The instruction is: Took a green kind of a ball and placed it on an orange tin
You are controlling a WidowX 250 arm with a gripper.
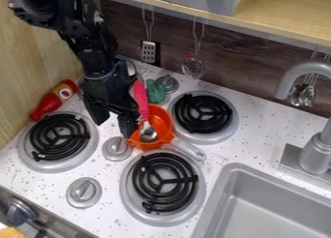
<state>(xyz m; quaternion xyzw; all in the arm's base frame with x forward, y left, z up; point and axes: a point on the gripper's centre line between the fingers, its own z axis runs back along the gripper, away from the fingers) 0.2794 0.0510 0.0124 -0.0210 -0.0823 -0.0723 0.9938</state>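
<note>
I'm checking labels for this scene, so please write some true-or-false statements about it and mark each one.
1. The red-handled spoon rests with its bowl in the orange pot. True.
2. The green object lies inside the orange pot. False: it is outside, just behind the pot, next to a knob.
3. The red bottle lies on its side near the wooden panel on the view's left. True.
4. The gripper is holding the green object. False: it hangs to the left of the pot, its fingers apart.
5. The pot's grey handle passes between two burners. True.
</note>
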